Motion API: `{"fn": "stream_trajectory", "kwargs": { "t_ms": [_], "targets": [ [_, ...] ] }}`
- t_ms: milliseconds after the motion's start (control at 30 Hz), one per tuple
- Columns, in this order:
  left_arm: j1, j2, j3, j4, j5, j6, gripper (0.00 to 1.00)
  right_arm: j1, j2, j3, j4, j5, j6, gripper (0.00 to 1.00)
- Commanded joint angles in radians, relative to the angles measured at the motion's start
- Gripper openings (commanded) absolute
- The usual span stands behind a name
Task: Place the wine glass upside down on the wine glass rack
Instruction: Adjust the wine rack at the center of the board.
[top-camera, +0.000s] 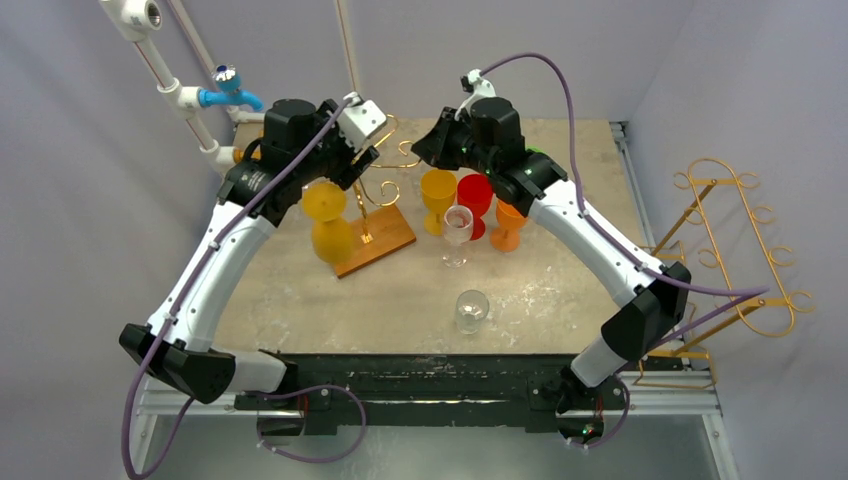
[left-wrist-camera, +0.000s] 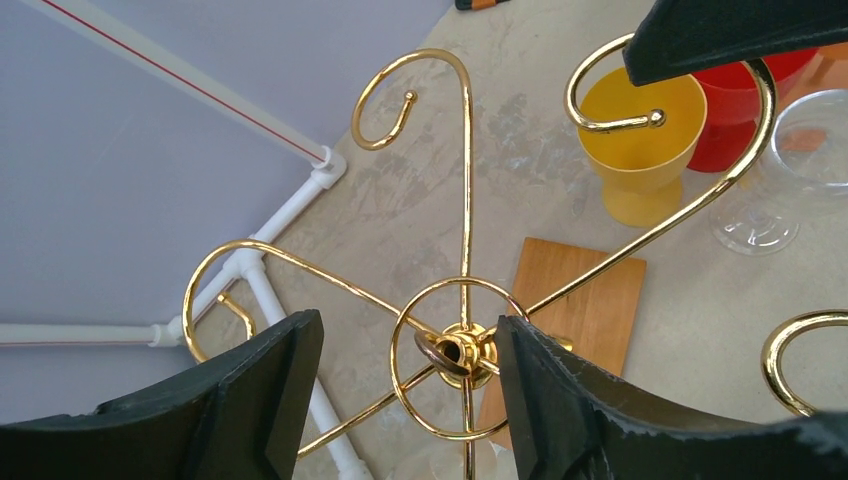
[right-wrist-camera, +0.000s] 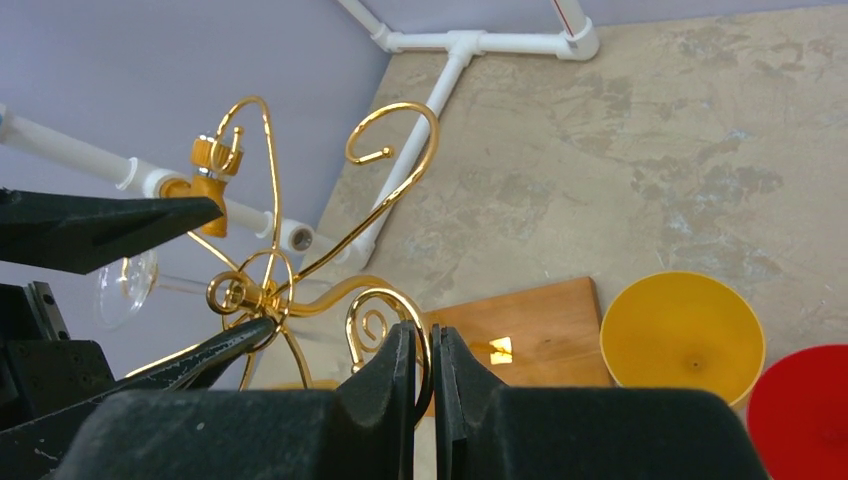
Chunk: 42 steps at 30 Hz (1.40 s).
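Logging the vessels first: the yellow goblet (right-wrist-camera: 683, 335) stands upright with a bare interior. The red goblet (top-camera: 474, 192) is just beside it and the orange goblet (top-camera: 509, 222) is on the far side of that. We note two clear glasses, one (top-camera: 457, 228) upright in front of the goblets and another (top-camera: 471, 308) nearer the arm bases; both look empty. The amber wine glass (top-camera: 330, 232) is at the left side of the gold rack (left-wrist-camera: 462, 348), one end above the other, over the corner of the wooden base (top-camera: 380, 238). We cannot tell whether its foot is seated in a hook. The left gripper (left-wrist-camera: 407, 340) is above the rack's central ring with its jaws well apart, holding nothing. The right gripper (right-wrist-camera: 424, 335) has its jaws nearly together, pinching a gold curl of the rack.
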<state>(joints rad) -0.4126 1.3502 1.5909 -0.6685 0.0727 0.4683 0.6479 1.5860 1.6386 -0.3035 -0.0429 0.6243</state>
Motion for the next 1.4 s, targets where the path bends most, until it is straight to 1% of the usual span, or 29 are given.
{"fn": "stream_trajectory", "kwargs": {
  "t_ms": [0, 100, 167, 300, 567, 700, 767, 833, 900, 933, 1000, 1067, 1100, 1167, 1267, 1367],
  "targets": [
    [0.006, 0.017, 0.022, 0.003, -0.05, 0.006, 0.7, 0.027, 0.002, 0.112, 0.008, -0.082, -0.05, 0.11],
    [0.006, 0.011, 0.056, -0.028, -0.045, 0.009, 0.73, 0.023, 0.01, 0.139, -0.006, -0.074, -0.056, 0.14],
    [0.006, -0.001, 0.071, -0.04, -0.036, 0.009, 0.76, 0.019, 0.012, 0.152, -0.016, -0.069, -0.061, 0.19],
    [0.006, -0.024, 0.103, -0.074, -0.006, 0.011, 0.77, 0.01, 0.029, 0.21, -0.068, -0.045, -0.078, 0.28],
    [0.006, -0.067, 0.09, -0.07, 0.008, 0.006, 0.79, 0.002, 0.081, 0.337, -0.155, -0.033, -0.109, 0.3],
    [0.006, -0.08, 0.095, -0.056, 0.017, -0.003, 0.8, -0.008, 0.067, 0.328, -0.164, -0.015, -0.116, 0.3],
    [0.006, -0.083, 0.103, -0.051, 0.016, -0.011, 0.83, -0.019, 0.055, 0.322, -0.172, -0.008, -0.121, 0.31],
    [0.006, -0.088, 0.111, -0.043, 0.009, -0.018, 0.92, -0.036, 0.042, 0.316, -0.186, -0.003, -0.129, 0.33],
    [0.006, -0.098, 0.116, -0.03, -0.004, -0.026, 0.99, -0.055, 0.019, 0.289, -0.195, 0.009, -0.138, 0.35],
    [0.006, -0.104, 0.121, -0.024, -0.012, -0.031, 1.0, -0.066, 0.004, 0.265, -0.195, 0.012, -0.141, 0.37],
    [0.006, -0.116, 0.135, -0.016, -0.025, -0.039, 1.0, -0.087, -0.037, 0.199, -0.187, 0.015, -0.142, 0.43],
    [0.006, -0.128, 0.154, -0.015, -0.039, -0.044, 1.0, -0.107, -0.094, 0.114, -0.171, 0.022, -0.144, 0.54],
    [0.006, -0.134, 0.164, -0.015, -0.049, -0.049, 1.0, -0.115, -0.119, 0.066, -0.16, 0.02, -0.147, 0.57],
    [0.006, -0.146, 0.184, -0.017, -0.069, -0.06, 1.0, -0.129, -0.165, -0.018, -0.145, 0.031, -0.154, 0.6],
    [0.006, -0.162, 0.216, -0.031, -0.135, -0.081, 1.0, -0.131, -0.216, -0.136, -0.136, 0.055, -0.162, 0.59],
    [0.006, -0.161, 0.262, -0.077, -0.169, -0.082, 1.0, -0.131, -0.241, -0.236, -0.127, 0.055, -0.169, 0.59]
  ]
}}
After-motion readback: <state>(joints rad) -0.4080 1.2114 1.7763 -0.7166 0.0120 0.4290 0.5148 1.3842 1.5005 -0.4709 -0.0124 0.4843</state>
